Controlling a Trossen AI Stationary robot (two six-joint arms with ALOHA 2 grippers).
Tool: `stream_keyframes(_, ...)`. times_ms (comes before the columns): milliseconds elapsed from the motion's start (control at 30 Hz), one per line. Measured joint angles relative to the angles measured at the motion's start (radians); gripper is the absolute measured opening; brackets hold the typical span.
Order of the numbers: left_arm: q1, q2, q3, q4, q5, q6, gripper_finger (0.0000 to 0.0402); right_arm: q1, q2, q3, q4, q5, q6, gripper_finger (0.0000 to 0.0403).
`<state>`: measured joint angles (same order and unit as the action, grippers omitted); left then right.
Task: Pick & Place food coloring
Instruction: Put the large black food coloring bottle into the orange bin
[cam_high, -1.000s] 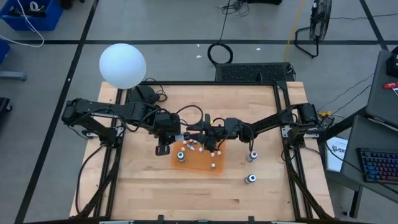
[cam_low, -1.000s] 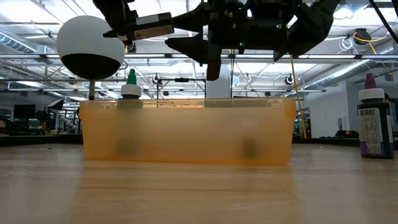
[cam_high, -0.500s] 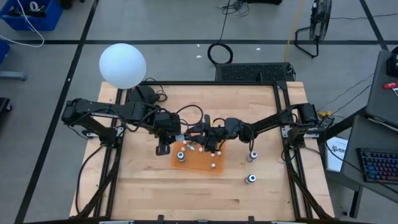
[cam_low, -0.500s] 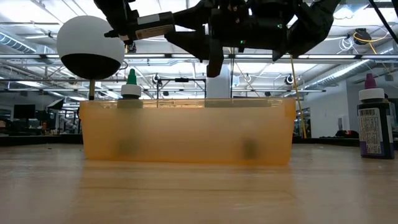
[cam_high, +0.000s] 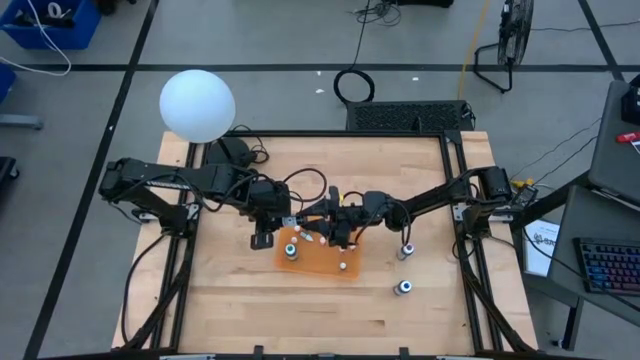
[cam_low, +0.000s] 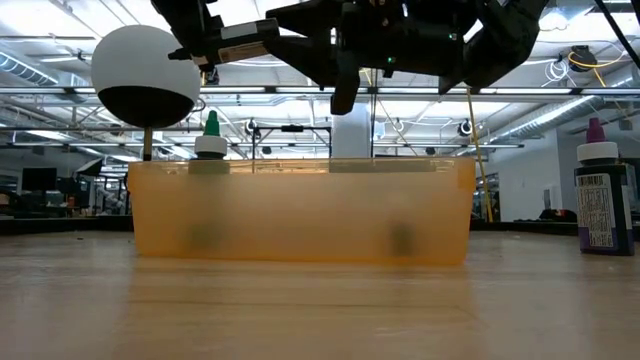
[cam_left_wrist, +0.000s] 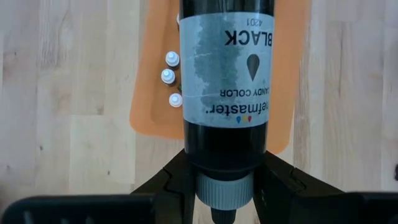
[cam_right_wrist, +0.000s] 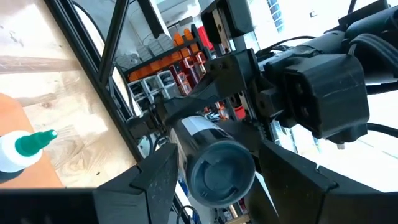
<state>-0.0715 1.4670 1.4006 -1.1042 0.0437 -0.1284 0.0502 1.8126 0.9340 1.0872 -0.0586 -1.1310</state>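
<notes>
A dark bottle with a grey label reading BLACK (cam_left_wrist: 227, 81) lies about level above the orange tray (cam_high: 318, 258), base end toward the right arm. My left gripper (cam_high: 275, 221) is shut on its grey cap end. My right gripper (cam_right_wrist: 221, 186) is open, a finger on either side of the bottle's round base (cam_right_wrist: 222, 171); I cannot tell whether they touch it. Inside the tray stand tiny white-topped bottles (cam_left_wrist: 169, 78) and one teal-topped bottle (cam_high: 291, 250). Two more bottles (cam_high: 406, 250) stand on the table right of the tray. My left gripper pinches the bottle's grey cap and neck (cam_left_wrist: 222, 193) between its two fingers, reaching steeply down from the table's left. The bottle sticks out sideways, across the fingers. It is lifted clear above the tray, its base pointing toward the right arm.
A white ball lamp (cam_high: 197, 105) stands at the table's far left corner. The tray's wall (cam_low: 300, 210) fills the middle of the low view, with a green-topped bottle (cam_low: 211, 140) behind it and a purple-topped bottle (cam_low: 603, 200) at the right. Bare wood lies toward the near edge.
My right gripper has moved a little, staying close to the left gripper and the bottle's base. In the low view the right gripper has risen slightly. The left gripper has kept its hold on the bottle.
</notes>
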Motion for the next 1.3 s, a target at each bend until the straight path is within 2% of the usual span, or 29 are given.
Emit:
stream_keyframes(233, 0.000, 0.000, 0.000, 0.000, 0.000, 0.000, 0.0118, -0.003, 0.000, 0.000, -0.009, 0.000, 0.023, 0.0207)
stream_keyframes(333, 0.000, 0.000, 0.000, 0.000, 0.000, 0.000, 0.0118, -0.003, 0.000, 0.000, -0.015, 0.002, 0.023, 0.0187)
stream_keyframes(500, 0.000, 0.000, 0.000, -0.001, 0.000, 0.000, 0.0118, -0.003, -0.002, 0.000, -0.025, 0.005, 0.023, 0.0133)
stream_keyframes(700, 0.000, 0.000, 0.000, 0.000, -0.001, -0.014, 0.0118, -0.003, -0.002, 0.001, -0.035, 0.057, 0.038, 0.0133)
stream_keyframes(767, 0.000, 0.000, 0.000, 0.001, -0.019, -0.024, 0.0144, -0.002, -0.002, 0.001, -0.038, 0.093, 0.054, 0.0133)
stream_keyframes(900, 0.001, 0.000, 0.000, 0.009, -0.074, -0.066, 0.0243, -0.002, -0.002, 0.001, -0.043, 0.165, 0.084, 0.0133)
stream_keyframes(1033, 0.001, -0.010, 0.000, 0.016, -0.112, -0.087, 0.0315, -0.002, 0.000, 0.000, -0.054, 0.224, 0.133, 0.0133)
stream_keyframes(1167, -0.011, -0.036, 0.001, 0.023, -0.177, -0.106, 0.0358, -0.003, 0.000, 0.000, -0.076, 0.300, 0.215, 0.0133)
stream_keyframes(1300, -0.047, -0.064, 0.002, 0.042, -0.296, -0.100, 0.0378, -0.004, -0.006, -0.002, -0.130, 0.308, 0.334, 0.0132)
